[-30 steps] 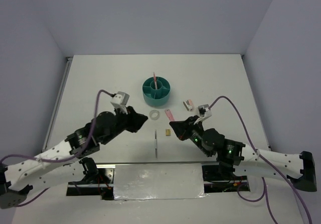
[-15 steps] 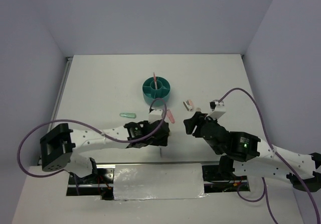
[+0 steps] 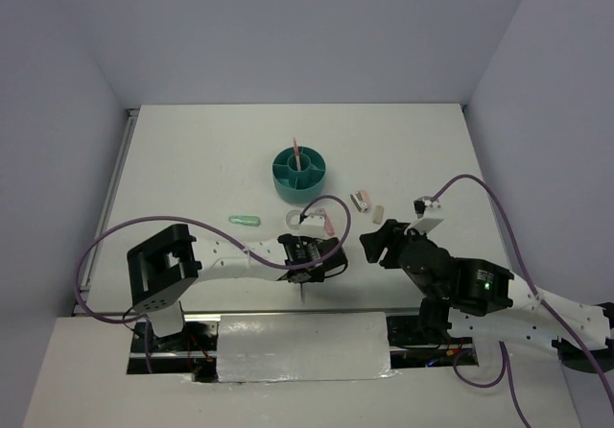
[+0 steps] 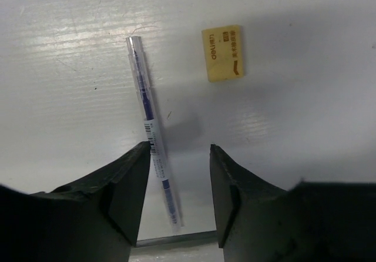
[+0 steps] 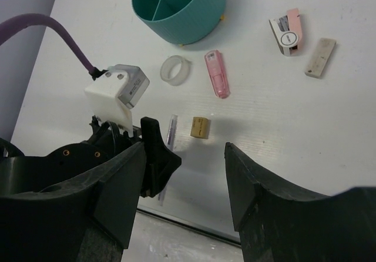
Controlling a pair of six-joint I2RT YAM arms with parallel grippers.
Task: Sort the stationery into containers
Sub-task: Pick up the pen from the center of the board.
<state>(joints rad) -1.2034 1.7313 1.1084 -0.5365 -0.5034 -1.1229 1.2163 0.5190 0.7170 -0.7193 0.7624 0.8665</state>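
The teal organiser (image 3: 299, 174) (image 5: 179, 6) stands mid-table with a pink-red pen (image 3: 296, 152) upright in it. A thin clear pen with dark ink (image 4: 150, 127) (image 5: 171, 131) lies near the front edge. My left gripper (image 4: 179, 150) (image 3: 309, 270) hangs open over it, the pen just inside its left finger (image 4: 126, 180). The tiny yellow block (image 4: 222, 53) (image 5: 201, 127) lies just beyond. My right gripper (image 5: 185, 146) (image 3: 376, 241) is open and empty to the right. The tape ring (image 5: 175, 70), pink eraser (image 5: 217, 74), pink-white piece (image 5: 288, 33), beige piece (image 5: 320, 57) and mint-green capsule (image 3: 245, 221) lie on the table.
The table's front edge (image 4: 176, 238) runs right below the left fingers. The left wrist's white camera block (image 5: 117, 91) and purple cable (image 5: 35, 24) sit close to the right gripper's left finger. Walls enclose the table on three sides.
The left arm swung right and came down over the pen and yellow block. The right arm drew back to the right. Both grippers went from nearly shut to open.
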